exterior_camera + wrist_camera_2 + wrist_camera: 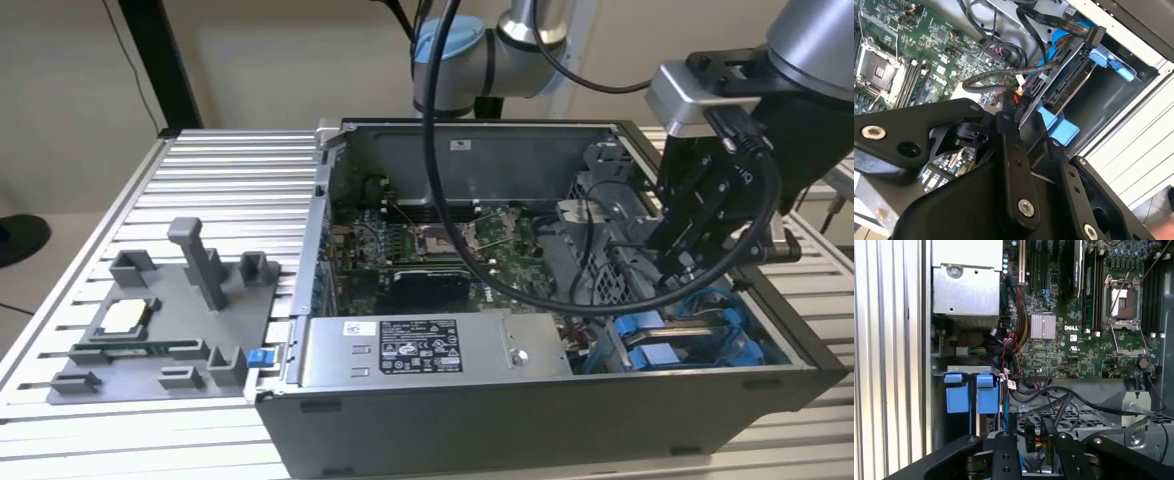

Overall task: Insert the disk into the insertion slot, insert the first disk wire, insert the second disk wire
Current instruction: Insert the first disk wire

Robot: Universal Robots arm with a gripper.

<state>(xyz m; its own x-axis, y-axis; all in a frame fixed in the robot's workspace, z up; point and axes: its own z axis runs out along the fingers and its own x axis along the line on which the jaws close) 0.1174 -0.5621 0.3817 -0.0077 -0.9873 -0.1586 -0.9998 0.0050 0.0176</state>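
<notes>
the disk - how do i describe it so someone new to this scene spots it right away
Find the open computer case on the slatted table, then its near corner on the exterior view's right, beyond the grey power-supply box. The disk sits there below the gripper. Its bright blue plastic carrier stands out from the black cables nearby.

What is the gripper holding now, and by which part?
The gripper seems to hold a disk wire by the black plug at its end, beside the disk.

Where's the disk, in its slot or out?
In: the disk sits in its blue carrier inside the drive bay. Fully seated: cannot tell.
</notes>
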